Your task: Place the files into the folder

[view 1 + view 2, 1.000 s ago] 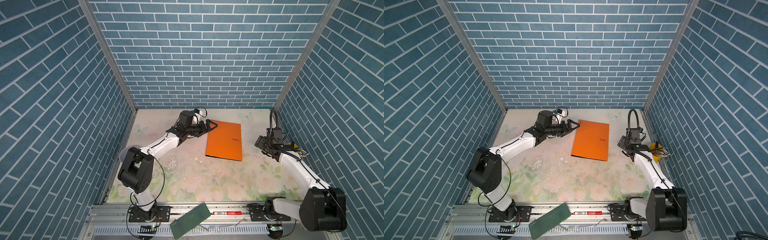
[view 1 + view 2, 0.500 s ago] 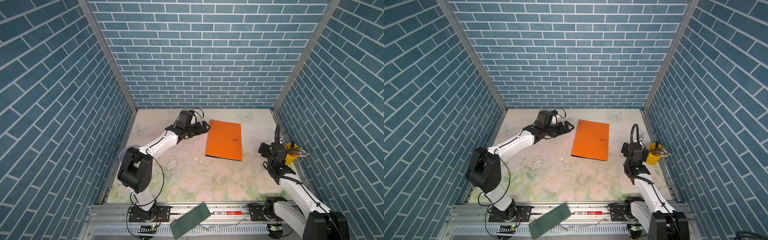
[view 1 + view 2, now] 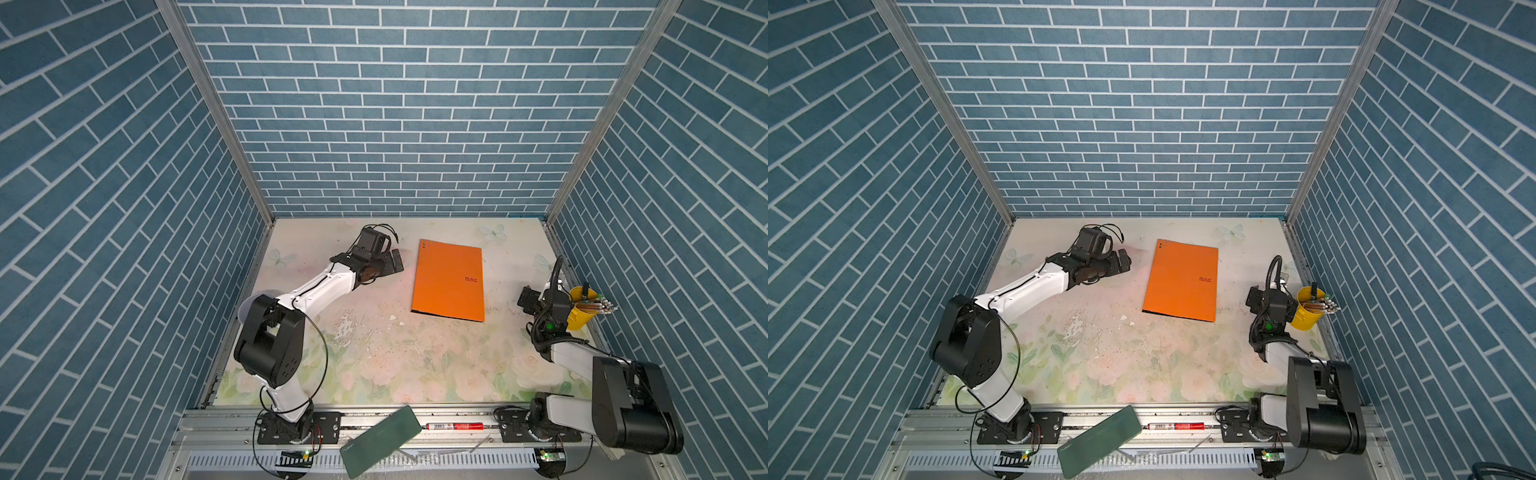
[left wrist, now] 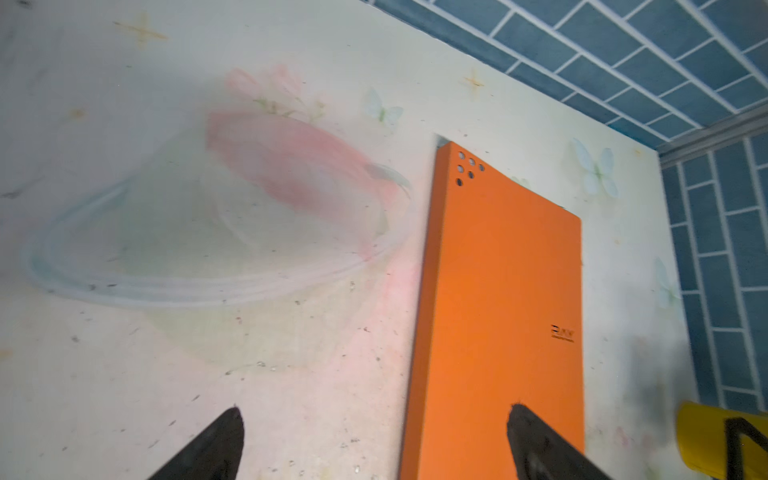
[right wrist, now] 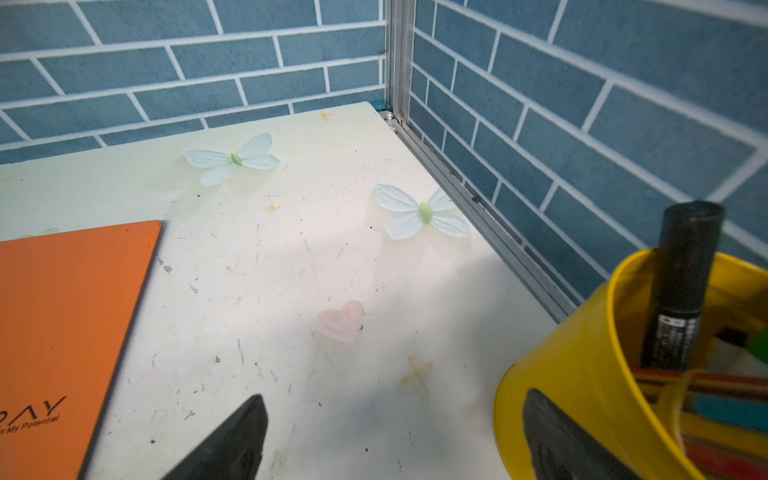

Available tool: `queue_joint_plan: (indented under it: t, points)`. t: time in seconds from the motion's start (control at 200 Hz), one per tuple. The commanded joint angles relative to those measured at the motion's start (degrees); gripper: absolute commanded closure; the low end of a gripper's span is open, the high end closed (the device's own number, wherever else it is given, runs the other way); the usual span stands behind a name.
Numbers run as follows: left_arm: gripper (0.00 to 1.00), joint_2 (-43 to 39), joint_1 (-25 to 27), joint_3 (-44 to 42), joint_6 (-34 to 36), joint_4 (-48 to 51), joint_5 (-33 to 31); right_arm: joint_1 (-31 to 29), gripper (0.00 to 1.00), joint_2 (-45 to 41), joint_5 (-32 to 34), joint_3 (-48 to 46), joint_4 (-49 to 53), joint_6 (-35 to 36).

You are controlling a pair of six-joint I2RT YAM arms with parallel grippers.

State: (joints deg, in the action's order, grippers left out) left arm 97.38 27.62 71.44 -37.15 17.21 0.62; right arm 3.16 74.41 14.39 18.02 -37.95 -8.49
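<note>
Left gripper spread wide and empty, just beside the orange folder; right gripper likewise parted, holding nothing, next to a yellow pen cup. Lies shut and flat toward the back of the floral table, between both arms, with no loose files in view, perhaps inside. Looks light, thin, stiff, smooth-faced; likely slides if nudged. Best pinched at the cover's free long edge, on the pen-cup side — not the creased spine.
</note>
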Motion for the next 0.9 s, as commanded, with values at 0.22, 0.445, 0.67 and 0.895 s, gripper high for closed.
queue_joint_plan:
  t: [0.22, 0.445, 0.67, 0.895]
  points:
    - [0.0, -4.54, -0.57, -3.32, 3.89, 7.67, -18.91, 0.95, 0.07, 9.62, -8.45, 0.69, -14.74, 1.71]
    - [0.0, -6.54, -2.51, -3.95, 8.82, 13.55, -30.61, 0.89, 0.08, 13.4, -11.72, 3.27, -13.07, 3.39]
    - [0.0, -11.61, -9.88, -13.86, 22.21, 2.6, -38.61, 0.79, 0.05, 13.58, -11.81, 3.25, -13.42, 3.48]
    - [0.0, -9.8, -16.15, -26.8, 38.76, -28.71, -35.38, 0.8, 0.01, 13.74, -11.79, 3.17, -13.74, 3.48]
